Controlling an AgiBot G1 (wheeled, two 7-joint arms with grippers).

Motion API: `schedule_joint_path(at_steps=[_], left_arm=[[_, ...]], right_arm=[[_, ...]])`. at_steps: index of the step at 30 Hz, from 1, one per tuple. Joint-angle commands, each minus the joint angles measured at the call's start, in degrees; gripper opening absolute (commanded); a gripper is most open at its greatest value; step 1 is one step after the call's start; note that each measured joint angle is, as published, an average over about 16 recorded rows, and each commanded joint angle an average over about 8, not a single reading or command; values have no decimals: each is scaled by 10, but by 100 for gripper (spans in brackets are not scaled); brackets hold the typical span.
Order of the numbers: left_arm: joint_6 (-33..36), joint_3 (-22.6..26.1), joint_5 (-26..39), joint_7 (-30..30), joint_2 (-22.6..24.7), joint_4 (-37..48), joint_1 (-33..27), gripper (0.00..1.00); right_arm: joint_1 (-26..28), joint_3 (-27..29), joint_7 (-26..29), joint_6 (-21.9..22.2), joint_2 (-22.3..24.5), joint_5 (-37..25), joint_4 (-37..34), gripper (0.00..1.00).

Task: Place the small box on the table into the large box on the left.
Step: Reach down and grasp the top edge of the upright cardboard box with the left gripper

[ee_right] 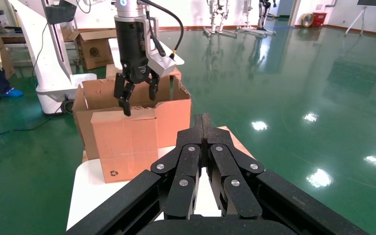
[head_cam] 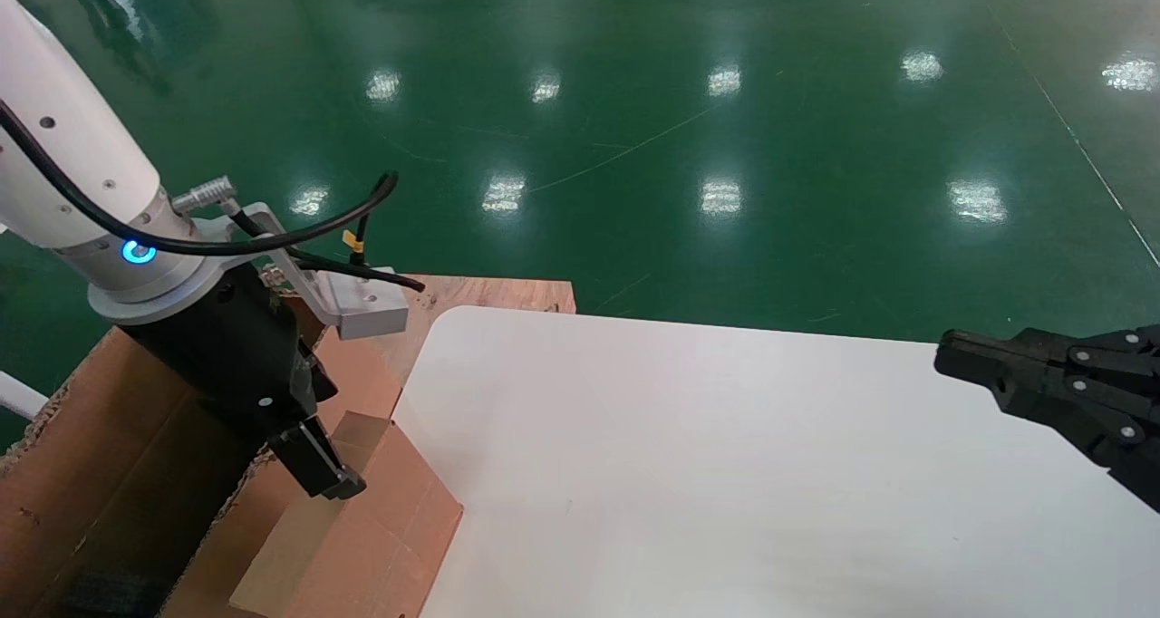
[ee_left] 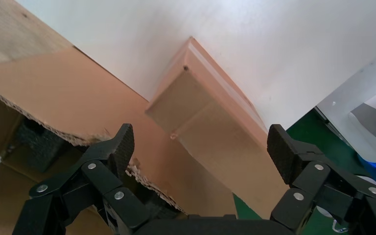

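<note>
Your left tool is hanging released over the small box beside the large box, while your right tool is sitting clenched above the tabletop.

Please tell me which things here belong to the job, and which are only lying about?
Job:
plain brown cardboard small box
big brown ragged-edged large box
smooth white table
open left gripper

Lying about:
pale plywood board
right gripper, shut, parked over the table's right side

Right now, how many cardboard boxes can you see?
3. The small box is at the table's left edge, beside the large box. A third carton sits on the floor far behind. Others may be hidden.
</note>
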Motion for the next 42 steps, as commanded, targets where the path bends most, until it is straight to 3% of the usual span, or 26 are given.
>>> schedule_joint_path(at_steps=[1, 42], left_arm=[[-1, 7, -2, -2, -1, -1, -3, 100], [-21, 76, -32, 1, 31, -3, -1, 100]], right_arm=[[0, 0, 0, 0, 0, 0, 0, 0], [0, 0, 0, 0, 0, 0, 0, 0]])
